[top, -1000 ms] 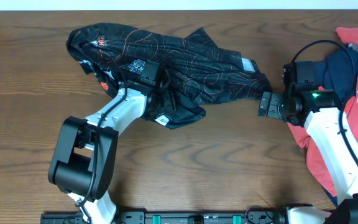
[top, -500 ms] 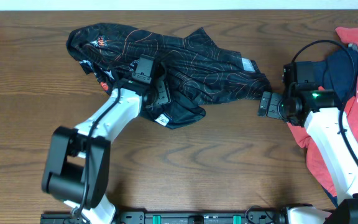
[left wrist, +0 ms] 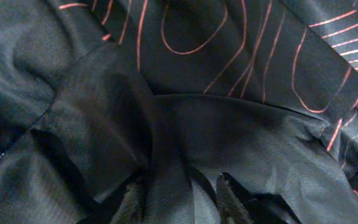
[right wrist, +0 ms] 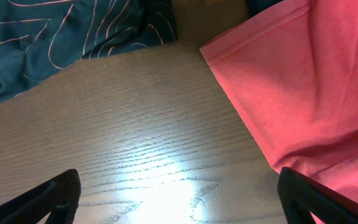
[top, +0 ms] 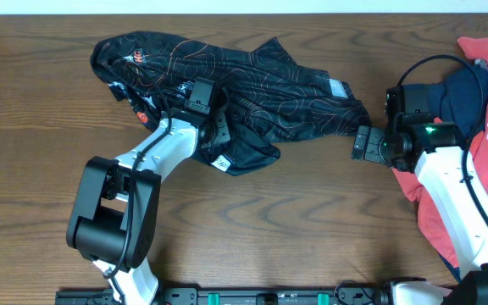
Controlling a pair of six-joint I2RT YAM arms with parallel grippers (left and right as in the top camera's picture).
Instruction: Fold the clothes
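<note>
The black jersey lies crumpled on the desk. The left hand straddles a ridge of its fabric; whether it grips, I cannot tell. Pinching several layers would likely drag the heap. The right hand, fingers wide apart, waits empty beside the jersey.

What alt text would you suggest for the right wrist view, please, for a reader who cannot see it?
The right gripper hangs open over bare wooden table, holding nothing. A red T-shirt fills the right side, and the black jersey with orange lines edges the top left.

Overhead top-down, wrists apart, only left on jersey
</note>
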